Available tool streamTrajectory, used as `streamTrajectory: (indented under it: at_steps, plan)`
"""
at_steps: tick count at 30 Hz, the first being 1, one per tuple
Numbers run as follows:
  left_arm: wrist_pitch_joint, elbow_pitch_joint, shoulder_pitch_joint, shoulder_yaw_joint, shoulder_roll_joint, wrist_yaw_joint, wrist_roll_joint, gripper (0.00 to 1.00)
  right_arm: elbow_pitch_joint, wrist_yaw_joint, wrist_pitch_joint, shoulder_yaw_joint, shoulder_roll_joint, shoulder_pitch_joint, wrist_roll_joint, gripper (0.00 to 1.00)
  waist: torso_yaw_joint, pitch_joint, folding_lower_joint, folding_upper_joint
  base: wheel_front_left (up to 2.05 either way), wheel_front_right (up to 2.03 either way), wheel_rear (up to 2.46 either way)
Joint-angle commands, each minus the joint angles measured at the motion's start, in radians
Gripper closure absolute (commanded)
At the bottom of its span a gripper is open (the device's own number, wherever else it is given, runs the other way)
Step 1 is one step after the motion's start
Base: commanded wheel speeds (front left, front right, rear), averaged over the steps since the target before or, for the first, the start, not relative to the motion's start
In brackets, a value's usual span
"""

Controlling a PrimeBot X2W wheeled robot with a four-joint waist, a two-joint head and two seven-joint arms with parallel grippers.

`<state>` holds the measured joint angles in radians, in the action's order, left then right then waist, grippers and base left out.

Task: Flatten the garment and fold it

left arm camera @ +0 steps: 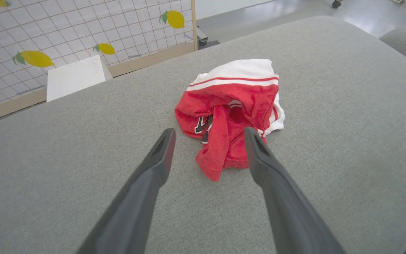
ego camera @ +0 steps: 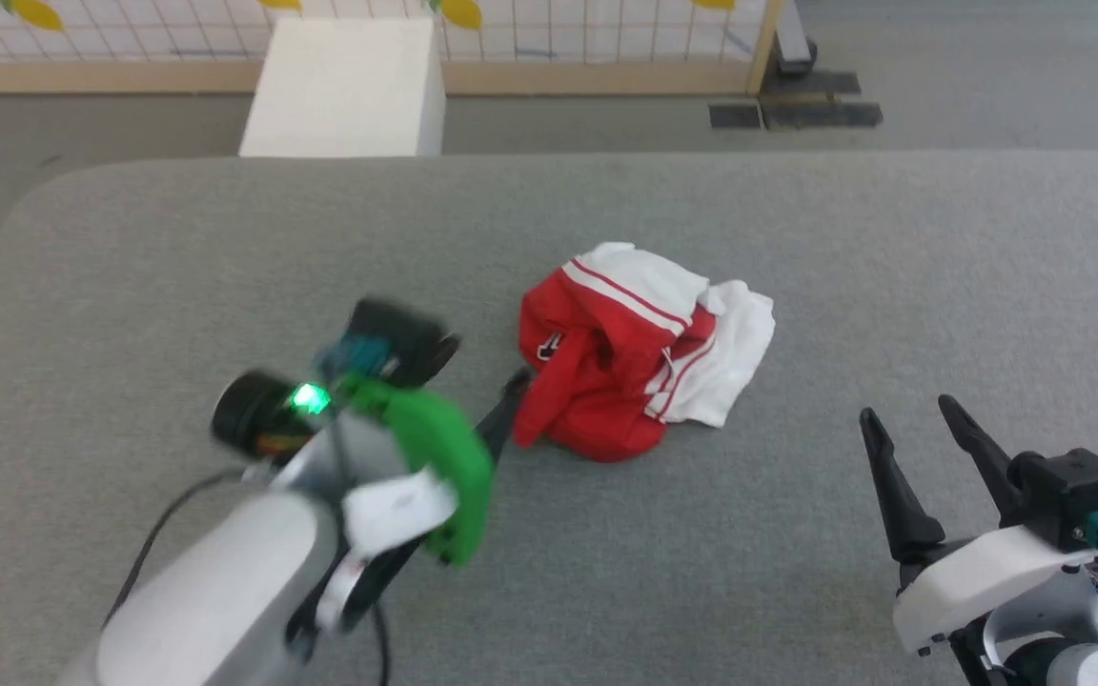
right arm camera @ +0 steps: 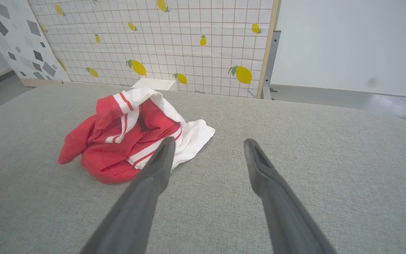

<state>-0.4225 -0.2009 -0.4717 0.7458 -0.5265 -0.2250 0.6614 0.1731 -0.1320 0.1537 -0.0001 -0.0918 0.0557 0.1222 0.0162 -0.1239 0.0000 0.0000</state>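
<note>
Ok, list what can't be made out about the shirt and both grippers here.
- Garment print: left wrist view shows a black-and-white fragment; crumpled folds hide the rest.
- Left gripper: open in its wrist view; in the head view blurred, fingers mostly behind its green housing, so contact with the garment is unclear.
- Right gripper, head view: arm cut off by the bottom right corner.
- Neck and hem: lost in the heap's folds.

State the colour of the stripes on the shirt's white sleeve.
Red, running across the white sleeve of the crumpled shirt; clearest in the left wrist view.
</note>
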Motion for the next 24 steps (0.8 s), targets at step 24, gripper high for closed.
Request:
streamTrajectory:
  at_steps: [24]
  plan:
    - [-0.401, 0.415, -0.441, 0.058, 0.154, 0.039, 0.045, 0.0, -0.034, 0.001, -0.068, 0.056, 0.007, -0.106, -0.008, 0.0, -0.186, -0.218, 0.0, 0.0, 0.0, 0.0, 0.0]
